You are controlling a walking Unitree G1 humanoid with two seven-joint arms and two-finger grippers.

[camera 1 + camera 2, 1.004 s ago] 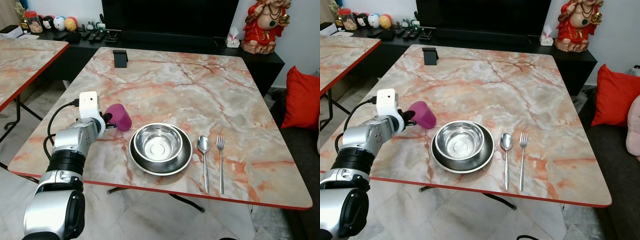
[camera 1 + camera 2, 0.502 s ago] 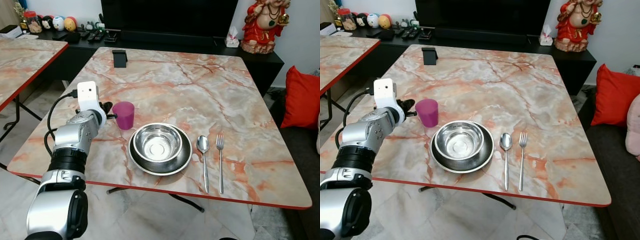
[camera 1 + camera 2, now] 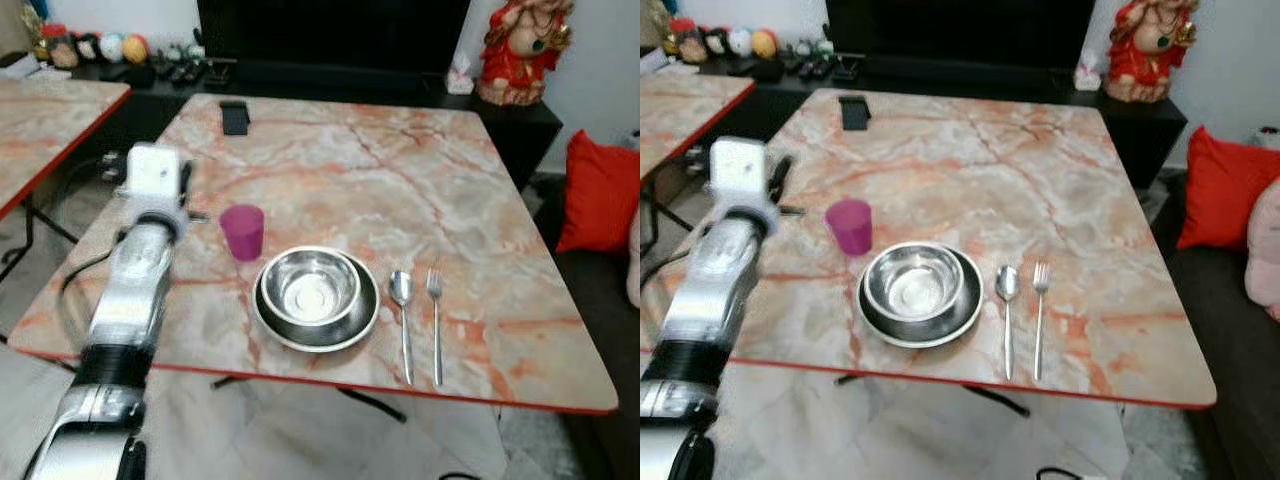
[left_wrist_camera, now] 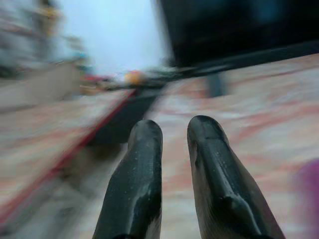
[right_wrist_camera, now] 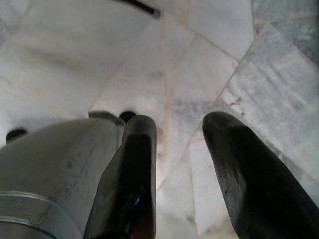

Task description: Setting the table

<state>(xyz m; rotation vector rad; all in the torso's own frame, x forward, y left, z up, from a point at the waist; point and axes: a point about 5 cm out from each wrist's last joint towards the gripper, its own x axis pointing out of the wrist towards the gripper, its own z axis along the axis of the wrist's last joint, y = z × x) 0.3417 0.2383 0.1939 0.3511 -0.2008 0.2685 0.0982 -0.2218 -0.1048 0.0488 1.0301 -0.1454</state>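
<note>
A purple cup [image 3: 243, 230] stands upright on the marble table [image 3: 380, 180], just left of a steel bowl [image 3: 312, 285] that sits on a dark plate [image 3: 316, 341]. A spoon [image 3: 403, 310] and a fork [image 3: 436, 320] lie right of the plate. My left arm [image 3: 140, 270] reaches over the table's left edge, its wrist a hand's width left of the cup. The left gripper [image 4: 174, 127] is open by a narrow gap, empty, with the cup [image 4: 306, 184] a purple blur off to one side. My right gripper [image 5: 182, 124] hangs open over the floor tiles.
A small black stand [image 3: 235, 117] sits at the table's far left corner. A second marble table [image 3: 50, 110] stands to the left across a narrow floor gap. A dark TV console [image 3: 330, 75] with a red statue [image 3: 515, 50] runs behind, and a red cushion [image 3: 600, 190] lies right.
A second ago the left gripper held the cup tilted; it stood it upright, let go and has drawn back to the left. The views are now blurred.
</note>
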